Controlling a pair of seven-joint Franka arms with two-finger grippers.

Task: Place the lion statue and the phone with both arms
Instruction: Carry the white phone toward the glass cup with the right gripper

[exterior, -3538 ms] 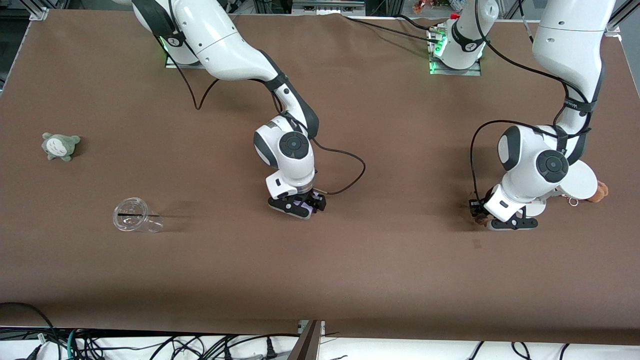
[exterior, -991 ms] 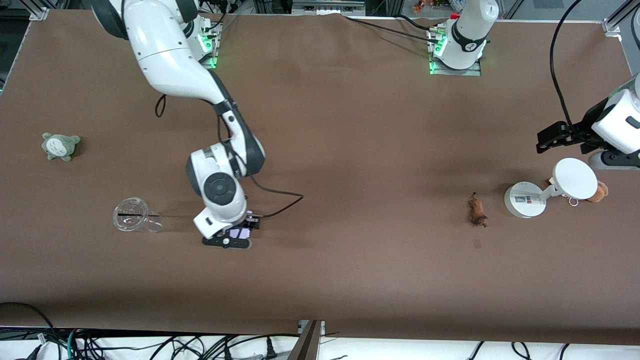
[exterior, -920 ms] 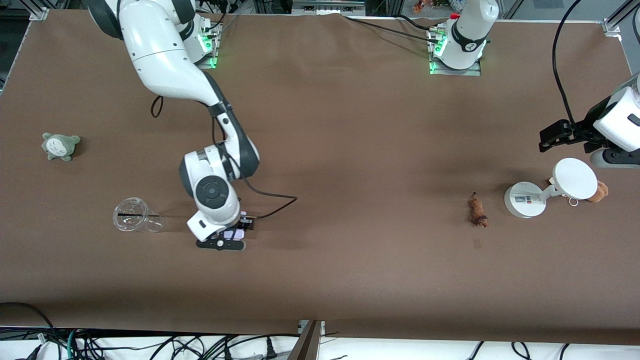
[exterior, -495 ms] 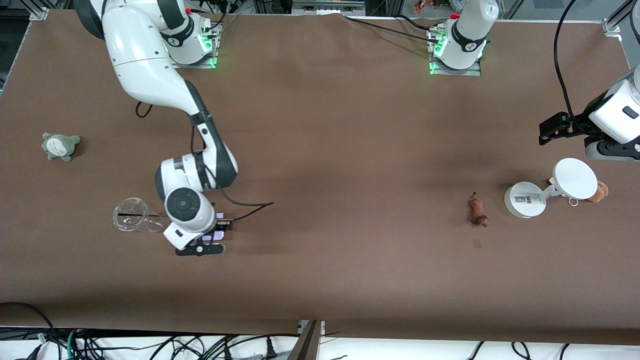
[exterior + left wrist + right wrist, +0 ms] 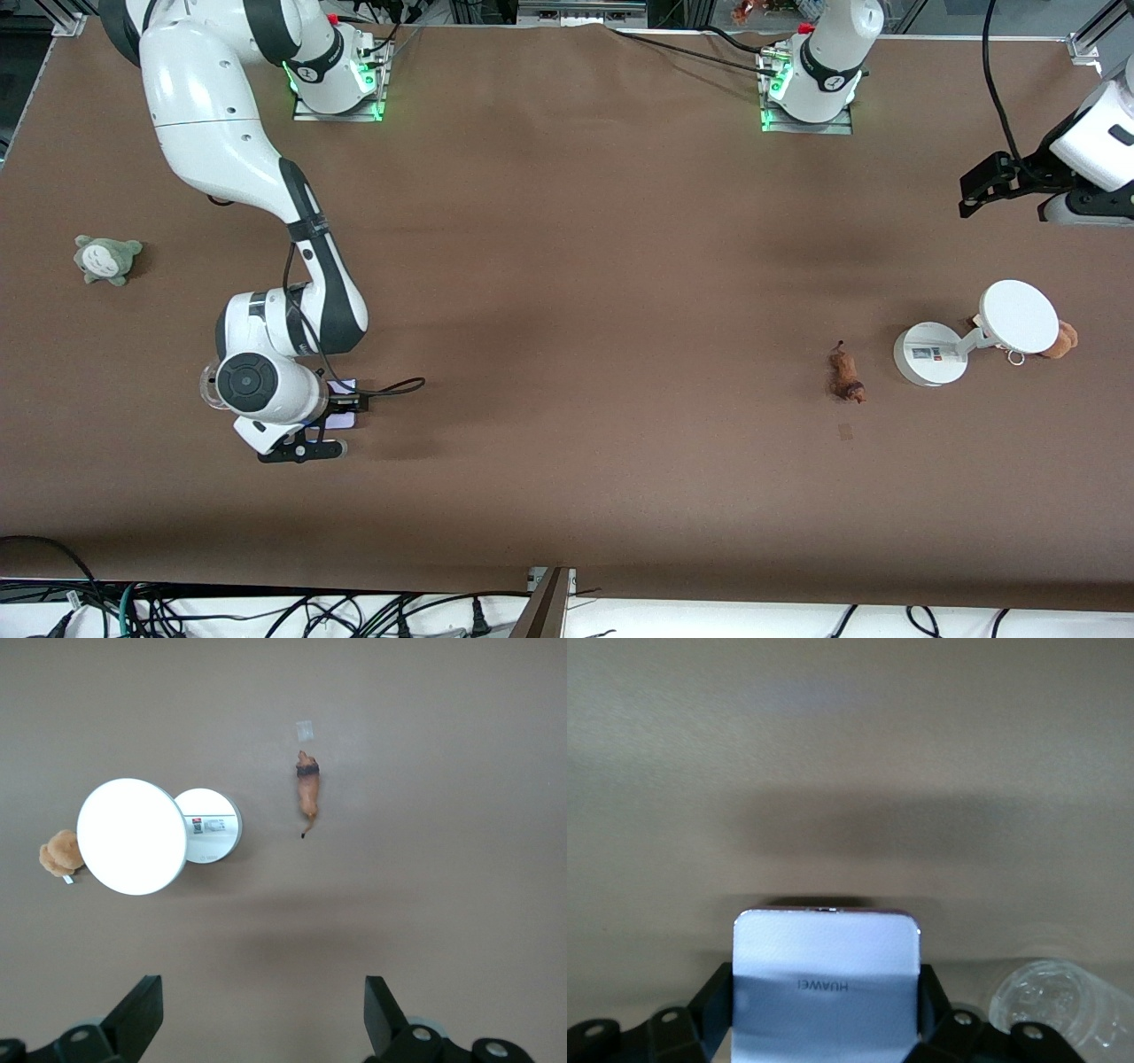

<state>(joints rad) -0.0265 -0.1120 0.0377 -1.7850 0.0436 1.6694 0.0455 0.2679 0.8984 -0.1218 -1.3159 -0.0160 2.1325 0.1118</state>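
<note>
Orange-brown lion statue (image 5: pixel 846 375) lies released on the brown tabletop (image 5: pixel 602 266), left pincer (image 5: pixel 975 188) spread above at two o'clock; right pincer (image 5: pixel 330 424) pinches the lavender-white phone (image 5: pixel 826 979), unplaced.

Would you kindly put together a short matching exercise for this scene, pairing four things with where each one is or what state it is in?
Things:
1. phone
2. lion statue
3. left pincer
4. grey-green plush

States:
A. open, up over the left arm's end of the table
B. lying on the table beside the white round-based stand
C. gripped in the right pincer
D. lying alone toward the right arm's end of the table

Pairs: 1-C, 2-B, 3-A, 4-D
</note>
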